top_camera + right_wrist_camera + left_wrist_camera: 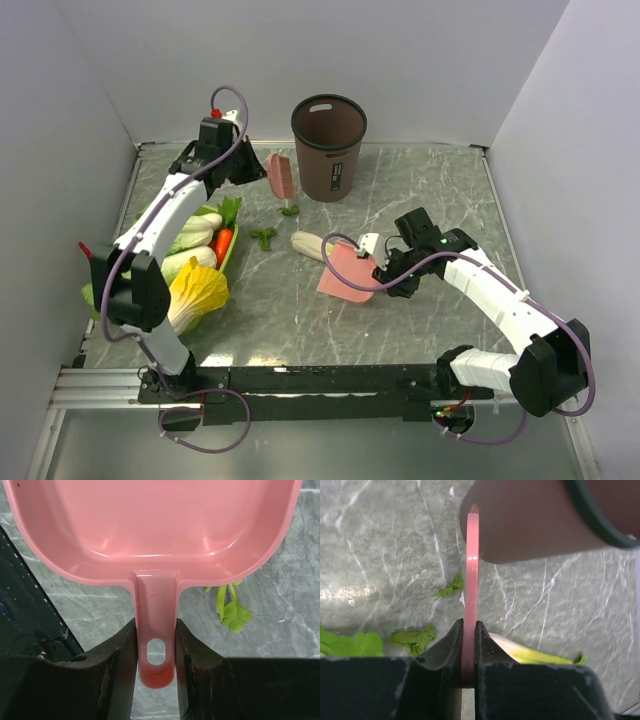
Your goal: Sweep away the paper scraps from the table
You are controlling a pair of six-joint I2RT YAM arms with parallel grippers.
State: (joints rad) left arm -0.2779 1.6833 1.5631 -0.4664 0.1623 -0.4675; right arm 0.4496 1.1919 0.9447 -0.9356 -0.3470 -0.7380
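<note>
Two dark-green paper scraps (289, 210) (264, 237) lie on the table (440, 195) in front of the brown bin. In the left wrist view the scraps (451, 586) (415, 638) lie left of the brush. My left gripper (250, 165) (468, 626) is shut on a pink brush (281, 176) (471, 575), held edge-on next to the bin. My right gripper (385, 268) (155, 622) is shut on the handle of the pink dustpan (346, 270) (150, 525), which is held above the table. The leafy green end of a stalk shows beside the pan's right corner.
The brown bin (328, 145) (535, 520) stands at the back middle. A white-and-green stalk (308, 245) (535, 655) lies between the scraps and the dustpan. A tray of vegetables (200, 262) with a yellow-green cabbage sits along the left edge. White walls enclose the table.
</note>
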